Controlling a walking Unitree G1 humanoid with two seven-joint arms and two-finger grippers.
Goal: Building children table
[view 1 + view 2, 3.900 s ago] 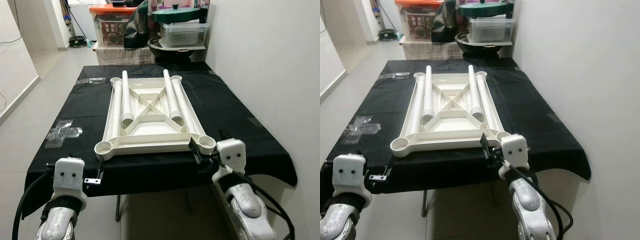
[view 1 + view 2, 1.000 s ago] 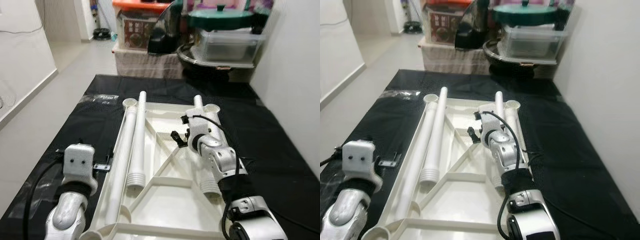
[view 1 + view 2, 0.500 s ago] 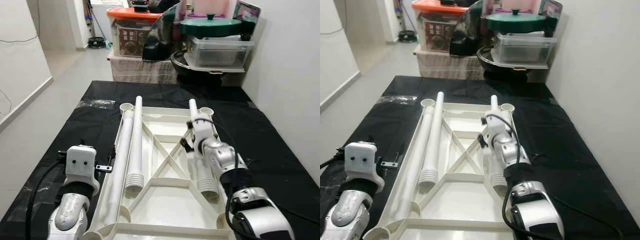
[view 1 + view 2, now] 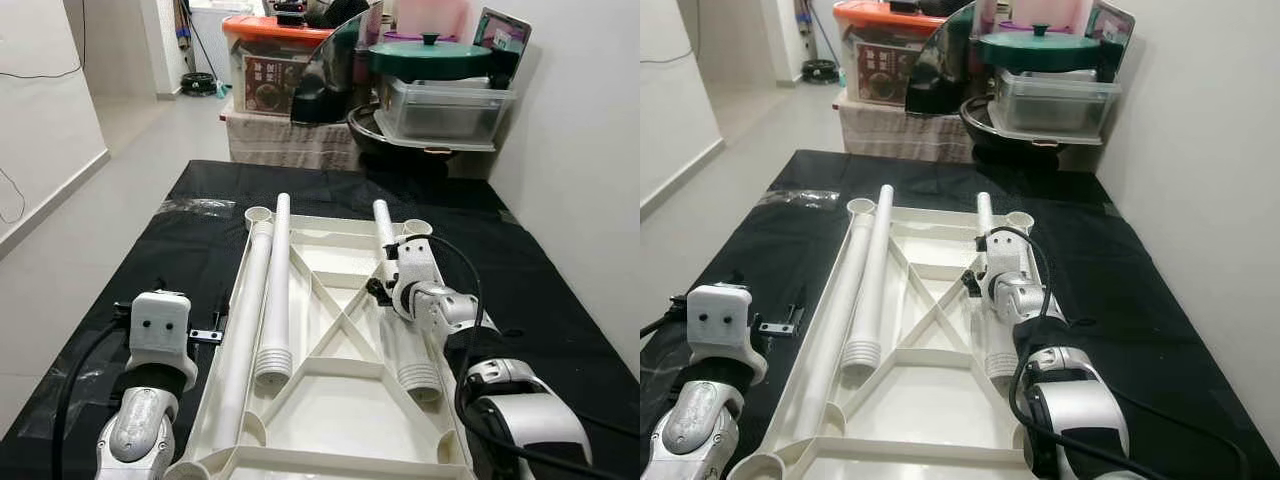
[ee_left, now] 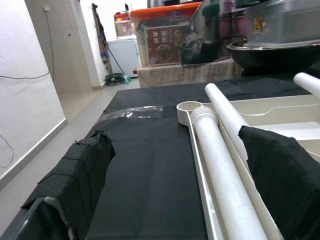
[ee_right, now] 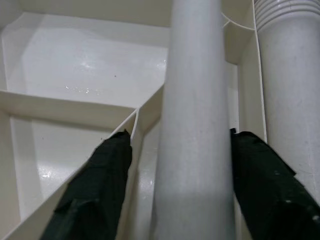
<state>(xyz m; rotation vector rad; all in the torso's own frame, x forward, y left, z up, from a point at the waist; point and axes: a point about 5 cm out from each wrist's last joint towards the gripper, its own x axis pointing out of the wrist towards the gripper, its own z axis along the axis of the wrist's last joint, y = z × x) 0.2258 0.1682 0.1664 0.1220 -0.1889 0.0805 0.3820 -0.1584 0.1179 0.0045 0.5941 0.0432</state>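
Presently the tabletop (image 4: 330, 400) lies upside down on the black cloth (image 4: 200, 250), ribs upward, with four white legs resting loose inside it: two along the 9 o'clock edge and two toward 3 o'clock. None of the corner sockets, such as the one at 11 o'clock (image 4: 258, 214), holds a leg. Judged from this, assembly has barely begun; all four legs remain to be stood in their sockets.

The right gripper (image 6: 172, 150) is over the tabletop at about 2 o'clock, its fingers (image 6: 97, 185) parted wide and straddling the inner right leg (image 4: 385, 235). The wrist view shows a gap between the left pad and the leg but none at the right, so the leg is bracketed, not clamped. The outer right leg (image 6: 290, 90) lies just beside it.

The left gripper (image 5: 175, 200) sits at 8 o'clock off the tabletop's edge, fingers spread wide on nothing, facing along the outer left leg (image 5: 225, 170).

Against the frame half a second back, the right gripper has settled lower over the same leg and the leg's far end has shifted a little to the left. Nearly four seconds back both arms were at the near table edge and the view has since closed in. The left arm keeps its place.
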